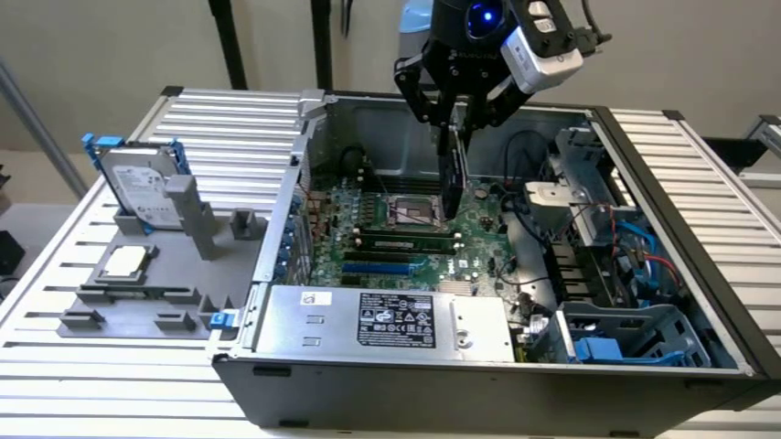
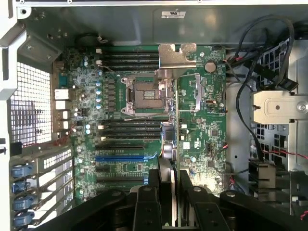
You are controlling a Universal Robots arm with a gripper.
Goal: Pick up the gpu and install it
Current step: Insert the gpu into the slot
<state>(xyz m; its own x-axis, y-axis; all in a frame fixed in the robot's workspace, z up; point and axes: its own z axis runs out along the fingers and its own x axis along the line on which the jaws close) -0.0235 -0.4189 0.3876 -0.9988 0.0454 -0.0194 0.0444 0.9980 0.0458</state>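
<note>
At the exterior view's left I see the hard drive point(image 1: 137, 187) and CPU chip point(image 1: 126, 262) on the slatted surface point(image 1: 232, 123), while at upper centre my claw point(image 1: 458, 117) grips the gpu point(image 1: 453, 183), held on edge over the motherboard point(image 1: 390, 251) inside the open computer case point(image 1: 488, 375).

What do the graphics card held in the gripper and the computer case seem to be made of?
Graphics card: thin, dark and rigid, probably circuit board. Its shiny silver end bracket looks like bare metal. Computer case: likely sheet metal, dark painted outside and dull grey inside, judging by its thin folded edges.
</note>
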